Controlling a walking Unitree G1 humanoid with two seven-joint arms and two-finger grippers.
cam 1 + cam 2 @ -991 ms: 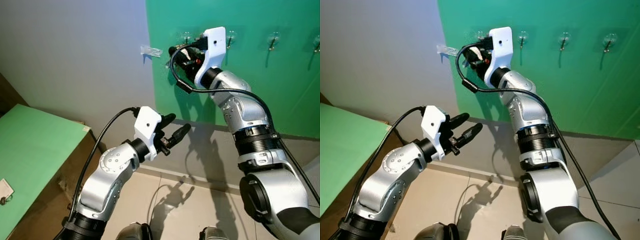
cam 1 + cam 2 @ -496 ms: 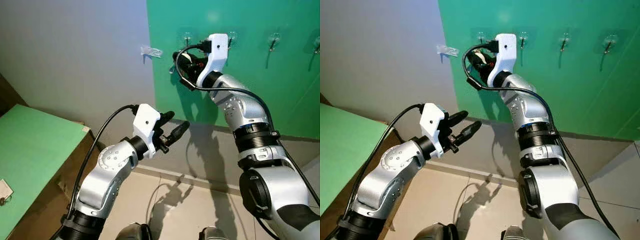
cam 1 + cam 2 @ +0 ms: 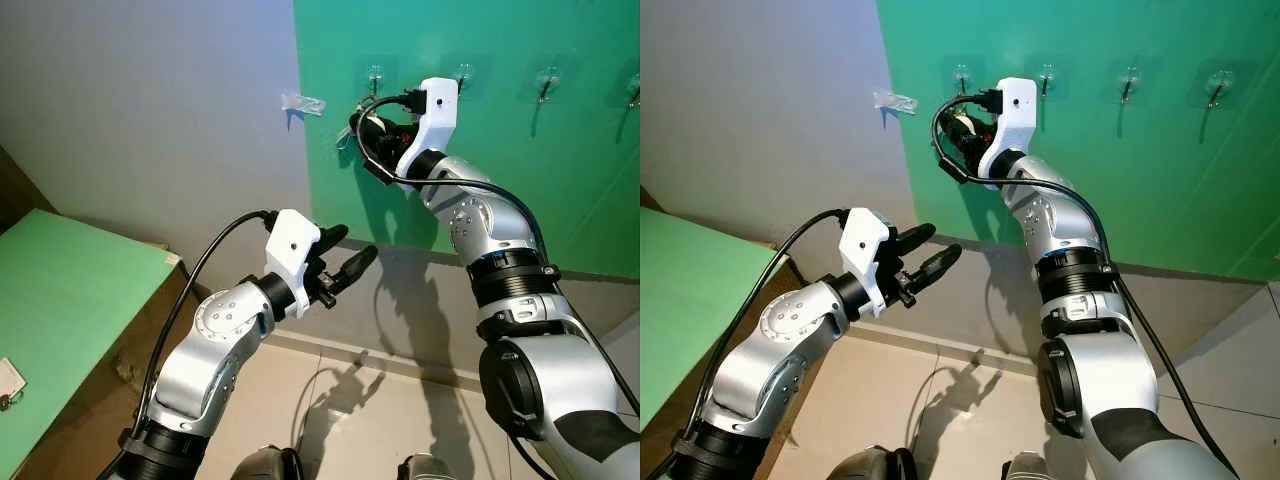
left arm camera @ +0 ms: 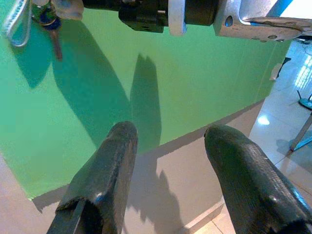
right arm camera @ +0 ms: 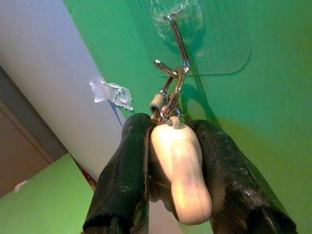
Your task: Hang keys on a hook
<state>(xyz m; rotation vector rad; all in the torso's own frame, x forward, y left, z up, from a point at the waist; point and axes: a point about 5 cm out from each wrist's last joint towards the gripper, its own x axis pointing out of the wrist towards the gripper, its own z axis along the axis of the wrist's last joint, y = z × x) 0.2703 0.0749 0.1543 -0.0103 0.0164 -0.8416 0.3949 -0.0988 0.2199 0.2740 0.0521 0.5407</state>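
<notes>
While the right gripper (image 5: 170, 146) pinches the keys' pale fob (image 5: 178, 170) just below the hook (image 5: 178, 39), the left gripper (image 4: 168, 161) hovers spread, lower down.

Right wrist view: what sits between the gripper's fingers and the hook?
The cream key fob, pinched by the right gripper, with its carabiner reaching up to the hook.

Bright, even light; arms cast sharp shadows on the green wall (image 3: 560, 180); frames crisp.
</notes>
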